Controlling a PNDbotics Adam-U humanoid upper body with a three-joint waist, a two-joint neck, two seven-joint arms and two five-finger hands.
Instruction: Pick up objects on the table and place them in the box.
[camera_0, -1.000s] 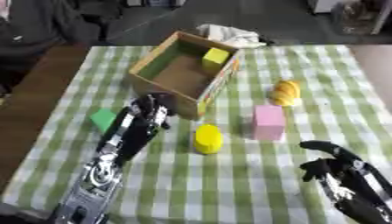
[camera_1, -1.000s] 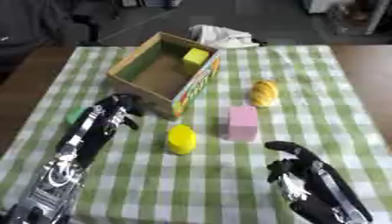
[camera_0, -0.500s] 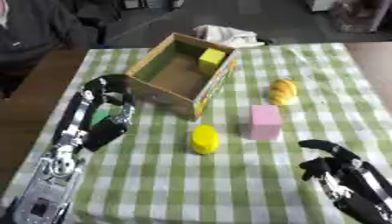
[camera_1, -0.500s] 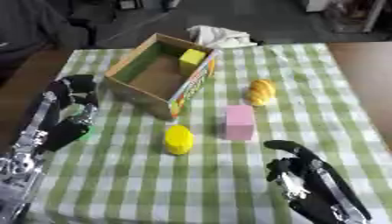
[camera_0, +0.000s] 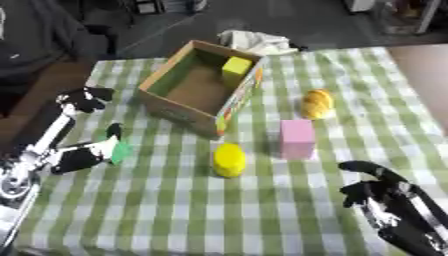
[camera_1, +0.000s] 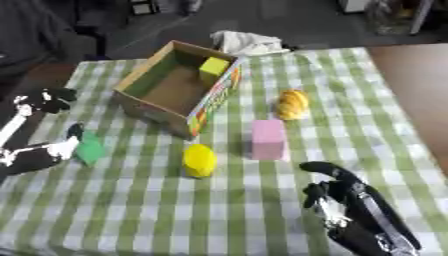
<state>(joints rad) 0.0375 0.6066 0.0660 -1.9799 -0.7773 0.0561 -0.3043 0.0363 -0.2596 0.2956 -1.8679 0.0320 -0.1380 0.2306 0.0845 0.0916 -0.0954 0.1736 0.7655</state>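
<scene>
An open cardboard box (camera_0: 173, 106) stands at the back left of the green checked table, with a yellow cube (camera_0: 236, 65) inside. In front of it lie a yellow rounded piece (camera_0: 229, 159), a pink block (camera_0: 297, 138) and an orange-yellow item (camera_0: 317, 102). A green piece (camera_0: 120, 151) lies near the table's left edge. My left hand (camera_0: 80, 156) is blurred and sits right beside the green piece; whether it holds the piece is unclear. Idle at the lower right, my right hand (camera_1: 343, 194) is open with relaxed fingers and holds nothing.
A crumpled white cloth (camera_0: 254, 41) lies behind the box at the table's far edge. Brown bare table (camera_0: 427, 75) shows to the right of the checked cloth. Dark floor and clutter lie beyond the far edge.
My left arm has swung from the box's front left corner out to the table's left edge, ending beside the green piece. The right hand has stayed put.
</scene>
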